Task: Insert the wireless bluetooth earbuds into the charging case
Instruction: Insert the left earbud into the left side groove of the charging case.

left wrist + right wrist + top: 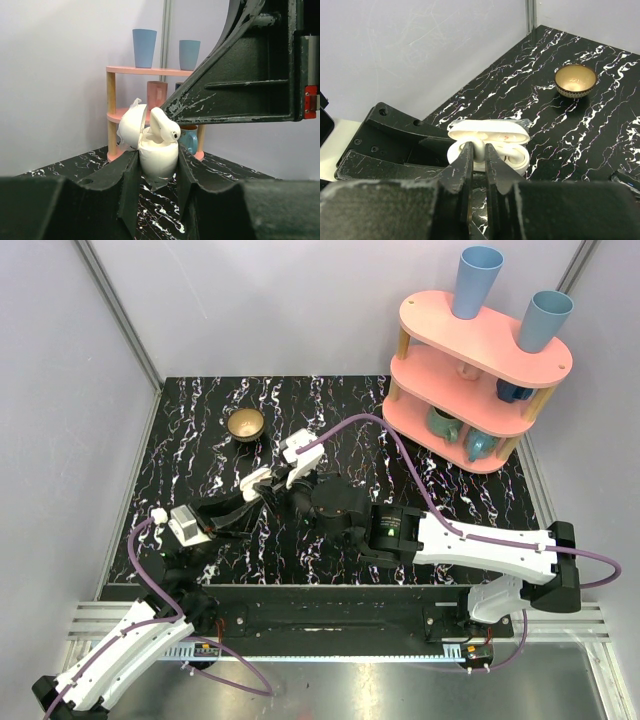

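Work over the black marble table [200, 455] with the two arms meeting mid-surface. Treat the left gripper [158, 172] as a vise: clenched on the lower shell of the charging case [492, 131], lid swung back, open mouth turned toward the other arm. Hold it motionless and add no extra squeeze, since glossy rounded plastic seems likely to squirt out of the fingers. Steer with the right gripper [476, 152], pinched shut on one wireless earbud [166, 127]. Note the bud lying aslant at the case's open mouth, lower end touching or just inside, rounded end poking up and out. Straighten it to match its well before pressing. Push gently along the well's line, never sideways against the lid hinge. Let go only once seated flush, then draw straight back. Cannot tell whether the second bud already sits inside.
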`<state>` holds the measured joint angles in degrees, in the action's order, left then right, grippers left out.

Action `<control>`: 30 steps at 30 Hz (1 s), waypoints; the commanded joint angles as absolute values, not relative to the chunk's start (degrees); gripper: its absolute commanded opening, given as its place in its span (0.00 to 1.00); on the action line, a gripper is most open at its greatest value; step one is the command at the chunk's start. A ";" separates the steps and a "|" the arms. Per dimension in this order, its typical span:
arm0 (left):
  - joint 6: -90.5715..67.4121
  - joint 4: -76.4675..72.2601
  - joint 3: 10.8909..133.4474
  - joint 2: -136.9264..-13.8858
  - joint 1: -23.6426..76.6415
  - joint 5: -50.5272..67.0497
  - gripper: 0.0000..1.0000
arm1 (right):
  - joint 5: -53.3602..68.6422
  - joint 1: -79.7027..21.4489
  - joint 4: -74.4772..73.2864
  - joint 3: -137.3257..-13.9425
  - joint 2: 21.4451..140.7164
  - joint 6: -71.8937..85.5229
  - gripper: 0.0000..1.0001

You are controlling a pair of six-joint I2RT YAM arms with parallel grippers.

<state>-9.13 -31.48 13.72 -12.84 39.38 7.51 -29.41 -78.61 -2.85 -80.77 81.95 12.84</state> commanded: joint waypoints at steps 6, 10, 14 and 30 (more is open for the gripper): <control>-10.55 -36.56 14.41 -14.24 39.55 6.86 0.00 | -34.36 -78.93 4.13 -78.75 82.00 11.69 0.08; -10.81 -37.09 14.41 -14.68 39.64 6.86 0.00 | -34.45 -78.84 5.18 -77.61 82.09 11.51 0.07; -10.81 -37.62 14.24 -15.03 39.55 6.77 0.00 | -33.84 -78.84 6.41 -76.73 81.65 12.04 0.07; -11.07 -39.55 14.24 -16.00 39.55 2.90 0.00 | -32.17 -79.45 5.27 -74.36 81.39 9.41 0.07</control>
